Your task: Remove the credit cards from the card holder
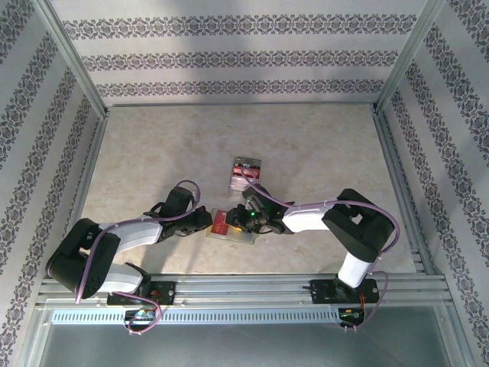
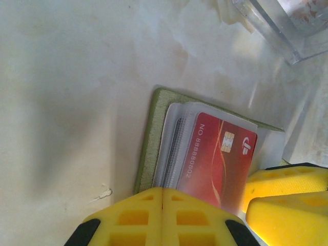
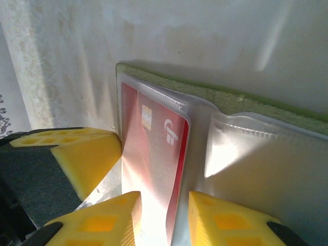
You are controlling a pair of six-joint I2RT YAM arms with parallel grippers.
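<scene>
At the near middle of the worktop, the right hand stands with narrow jaws on either side of the near end of a red card. Whether the pads pinch it I cannot tell. The card's far end lies under a translucent pocket cover of the open holder, with its chip and white logo facing up. The left hand is closed, fingers pressed together with most likely the holder's thin edge between them, and its tip is at the holder's edge just beside the card. The holder lies flat between the two hands, green rim showing around the pockets, close to the worktop's near edge. A clear tray sits just beyond the right hand. Past it and to either side, open worktop runs to the patterned walls.
</scene>
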